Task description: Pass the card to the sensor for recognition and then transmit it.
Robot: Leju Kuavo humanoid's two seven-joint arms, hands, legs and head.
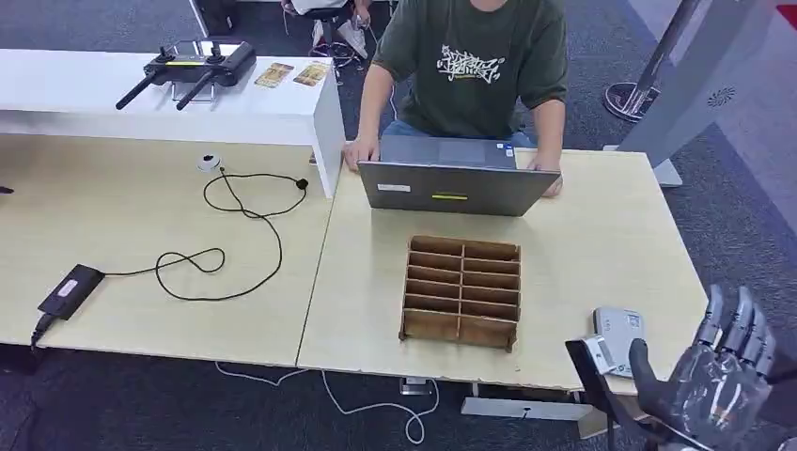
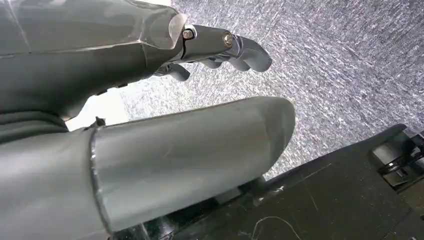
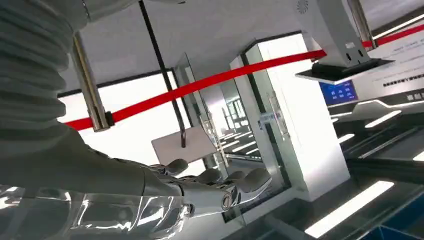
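Observation:
My right hand stands at the lower right, off the table's front corner, its fingers apart and upright, holding nothing. Just left of it is its black wrist-camera bracket, and behind that a small light grey sensor box lies on the table's front right corner. In the right wrist view the right hand stretches its fingers out below a pale card-like plate on a black rod, apart from it. Two cards lie far off on the white shelf. My left hand hangs over grey carpet, loosely bent and holding nothing.
A wooden slotted rack stands mid-table. Behind it a person in a green shirt works at a grey laptop. A black cable and power adapter lie on the left table. A black controller sits on the white shelf.

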